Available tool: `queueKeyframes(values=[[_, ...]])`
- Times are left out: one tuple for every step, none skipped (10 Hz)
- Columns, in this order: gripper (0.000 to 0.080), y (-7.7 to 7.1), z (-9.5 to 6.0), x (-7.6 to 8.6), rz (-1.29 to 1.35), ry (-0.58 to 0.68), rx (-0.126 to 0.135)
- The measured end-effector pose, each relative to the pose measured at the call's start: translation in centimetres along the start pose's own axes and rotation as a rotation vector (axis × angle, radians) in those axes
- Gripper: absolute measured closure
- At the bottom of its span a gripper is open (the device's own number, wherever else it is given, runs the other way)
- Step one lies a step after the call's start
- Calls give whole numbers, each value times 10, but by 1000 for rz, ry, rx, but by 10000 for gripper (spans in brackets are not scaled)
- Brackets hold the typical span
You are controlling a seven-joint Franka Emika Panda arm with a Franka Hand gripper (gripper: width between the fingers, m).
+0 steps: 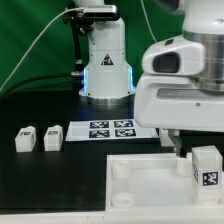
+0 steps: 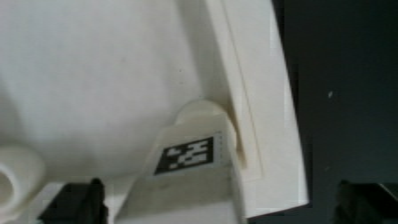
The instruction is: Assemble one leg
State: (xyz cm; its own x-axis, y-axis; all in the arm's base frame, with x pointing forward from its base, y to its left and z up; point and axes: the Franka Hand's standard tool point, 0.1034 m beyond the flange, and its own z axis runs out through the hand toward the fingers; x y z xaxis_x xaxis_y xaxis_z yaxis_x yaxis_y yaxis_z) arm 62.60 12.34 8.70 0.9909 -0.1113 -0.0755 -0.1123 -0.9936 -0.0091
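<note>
A white leg with a square tag stands at the edge of the white tabletop on the exterior view's right. My gripper is lowered over it. In the wrist view the leg runs between my two dark fingers. It lies close to one finger, and a clear gap separates it from the other. The gripper is open around the leg. The tabletop lies beneath, its raised rim beside the leg.
Two more legs stand on the black table at the exterior view's left. The marker board lies in front of the arm's base. A round corner socket of the tabletop shows in the wrist view.
</note>
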Motion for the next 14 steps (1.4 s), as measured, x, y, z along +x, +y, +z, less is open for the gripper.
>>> queueKeyframes(values=[[150, 2, 1, 0, -17, 0, 0], [199, 2, 1, 0, -1, 0, 2], [199, 1, 1, 0, 20, -1, 2], [376, 2, 1, 0, 15, -1, 2], [376, 1, 1, 0, 58, -1, 5], [510, 1, 1, 0, 172, -2, 6], [509, 0, 1, 0, 222, -1, 6], [509, 0, 1, 1, 342, -2, 15], [509, 1, 1, 3, 517, 5, 32], [509, 0, 2, 2, 701, 31, 35], [509, 2, 2, 2, 838, 39, 70], [509, 5, 3, 1, 1002, 43, 122], [508, 7, 3, 0, 1117, 49, 169], [508, 8, 3, 0, 1251, 44, 209]])
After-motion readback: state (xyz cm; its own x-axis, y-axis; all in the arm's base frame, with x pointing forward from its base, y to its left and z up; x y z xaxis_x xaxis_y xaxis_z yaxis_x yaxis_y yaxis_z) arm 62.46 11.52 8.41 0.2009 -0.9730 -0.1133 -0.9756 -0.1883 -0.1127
